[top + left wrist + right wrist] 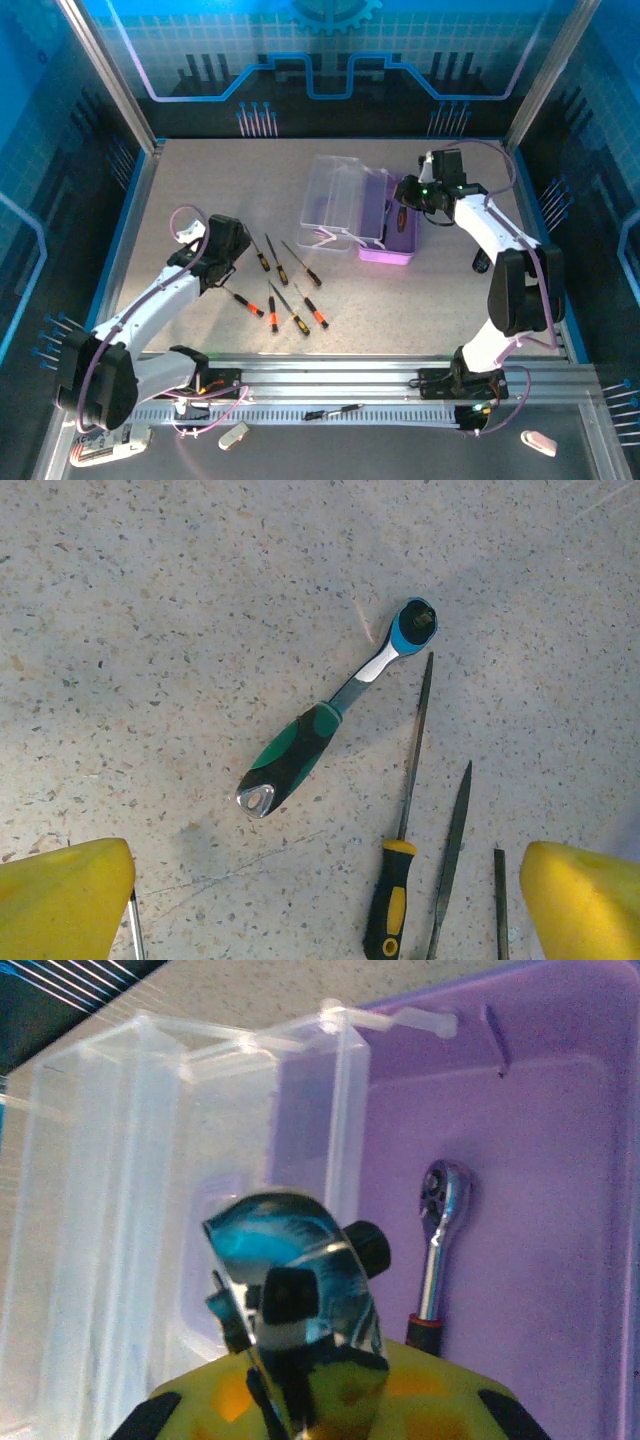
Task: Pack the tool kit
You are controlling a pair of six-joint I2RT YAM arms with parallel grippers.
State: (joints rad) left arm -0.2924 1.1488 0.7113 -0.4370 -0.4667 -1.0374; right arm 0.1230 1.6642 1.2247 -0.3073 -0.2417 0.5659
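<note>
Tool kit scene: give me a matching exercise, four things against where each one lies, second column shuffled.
Things
1. green-handled ratchet
2. chrome ratchet
3. clear lid
4. stray thin tool

Places
A. on the front rail
B. inside the purple base
C. on the speckled table, below the open left claw
D. swung open, left of the purple base

Pairs: 1-C, 2-B, 3-D, 4-A
</note>
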